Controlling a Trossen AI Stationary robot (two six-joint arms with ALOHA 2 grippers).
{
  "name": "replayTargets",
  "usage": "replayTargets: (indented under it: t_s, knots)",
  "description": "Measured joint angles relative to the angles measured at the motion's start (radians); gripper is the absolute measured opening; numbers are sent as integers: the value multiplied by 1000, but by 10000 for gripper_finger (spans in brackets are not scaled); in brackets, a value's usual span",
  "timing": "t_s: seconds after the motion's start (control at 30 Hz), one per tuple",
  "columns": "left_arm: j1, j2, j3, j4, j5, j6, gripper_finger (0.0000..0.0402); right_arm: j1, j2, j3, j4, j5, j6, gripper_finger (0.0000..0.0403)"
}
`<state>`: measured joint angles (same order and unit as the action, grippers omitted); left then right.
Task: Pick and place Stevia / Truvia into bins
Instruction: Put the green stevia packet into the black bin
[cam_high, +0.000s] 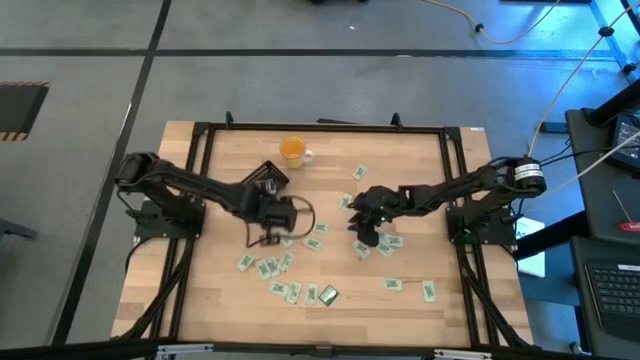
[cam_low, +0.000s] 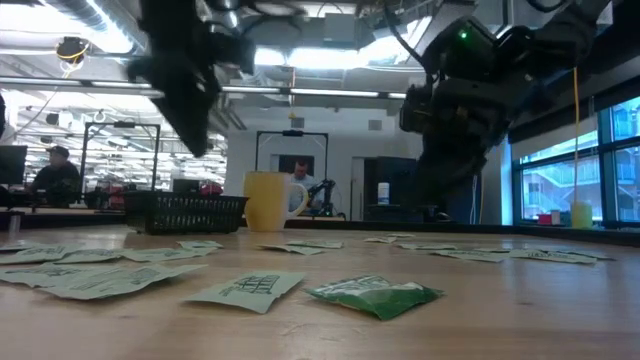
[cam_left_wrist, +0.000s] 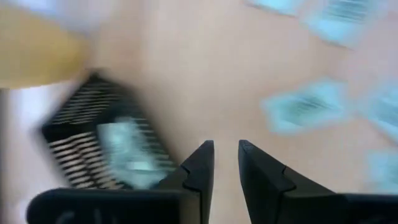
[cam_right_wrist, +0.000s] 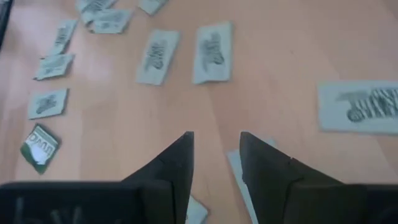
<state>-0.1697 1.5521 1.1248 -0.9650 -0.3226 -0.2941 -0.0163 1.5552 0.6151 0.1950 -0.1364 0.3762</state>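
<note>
Both arms over the table, sachets scattered, some already in the tray.

Left gripper (cam_left_wrist: 226, 163) hung just beside the black tray (cam_high: 266, 178), fingers a narrow gap apart, empty; sachets lay inside the tray. Orange cup (cam_high: 293, 151) stood at the tray's 1 o'clock. Right gripper (cam_right_wrist: 216, 155) was low over loose sachets (cam_right_wrist: 212, 52) at table centre-right, fingers parted, nothing between them. More sachets lay toward 6 o'clock.

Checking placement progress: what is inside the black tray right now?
In the left wrist view, the black tray holds pale sachets; the left gripper covers its near corner.
</note>
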Motion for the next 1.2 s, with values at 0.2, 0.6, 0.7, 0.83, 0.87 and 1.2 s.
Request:
replayTargets:
  t_s: [0.2, 0.6, 0.7, 0.83, 0.87, 1.2]
  knots:
    - [-154, -2, 0, 23, 186, -6, 67, 2, 6, 0, 81, -2, -44, 133]
    - [-401, 7, -19, 26, 179, -137, 78, 3, 6, 0, 102, -2, -44, 133]
    - [-420, 7, -66, 27, 176, -226, 73, 5, 6, 0, 102, -2, -44, 133]
    - [-421, 7, -136, 32, 174, -362, 74, 6, 6, 0, 118, -2, -44, 133]
    - [-417, 7, -152, 39, 166, -394, 75, 6, 6, 0, 125, -2, -44, 133]
    - [-402, 7, -275, 206, 136, -479, 74, 6, 6, 0, 146, -3, -47, 133]
